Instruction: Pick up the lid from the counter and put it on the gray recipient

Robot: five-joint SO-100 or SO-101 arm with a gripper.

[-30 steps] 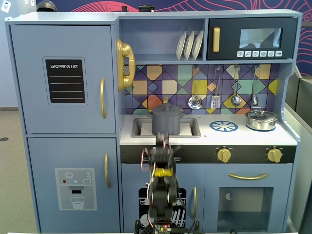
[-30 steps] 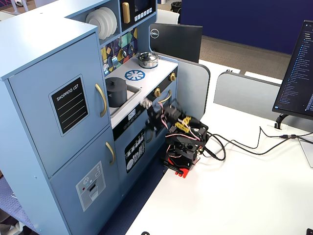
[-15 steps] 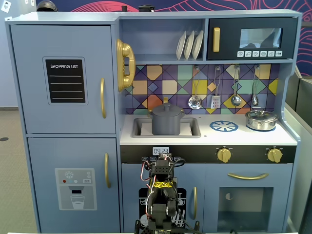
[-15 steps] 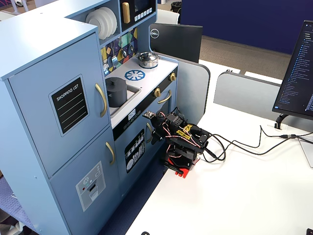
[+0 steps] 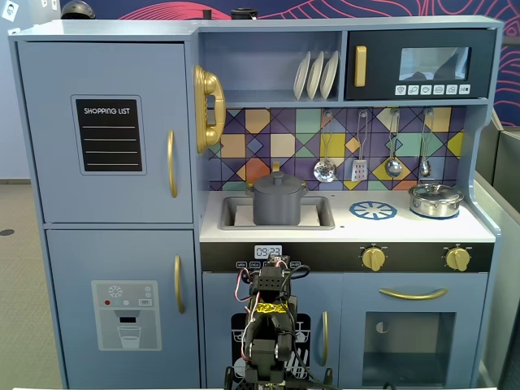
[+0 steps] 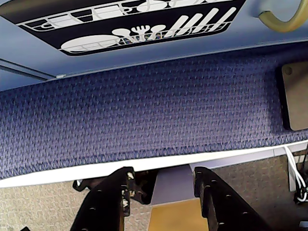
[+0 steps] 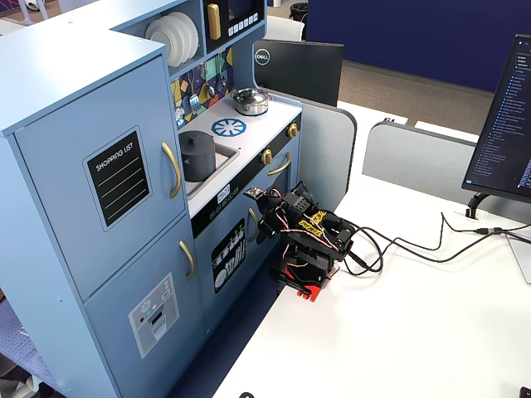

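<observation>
The gray recipient (image 5: 279,207) stands in the sink of the toy kitchen. The dark-gray lid (image 5: 277,180) with its small knob sits on top of it, level with the rim. Both also show in the other fixed view, the recipient (image 7: 197,157) with the lid (image 7: 196,136) on it. My arm (image 5: 269,325) is folded low in front of the kitchen, well below the counter. My gripper (image 6: 163,175) is open and empty, its jaws apart over the table's white edge, and it points at the kitchen's lower door (image 7: 267,225).
A shiny steel pot (image 5: 435,199) with its own lid stands on the counter at the right, beside a blue burner mark (image 5: 373,210). Utensils hang above it. The arm's base and cables (image 7: 398,249) lie on the white table, with monitors (image 7: 506,124) at the right.
</observation>
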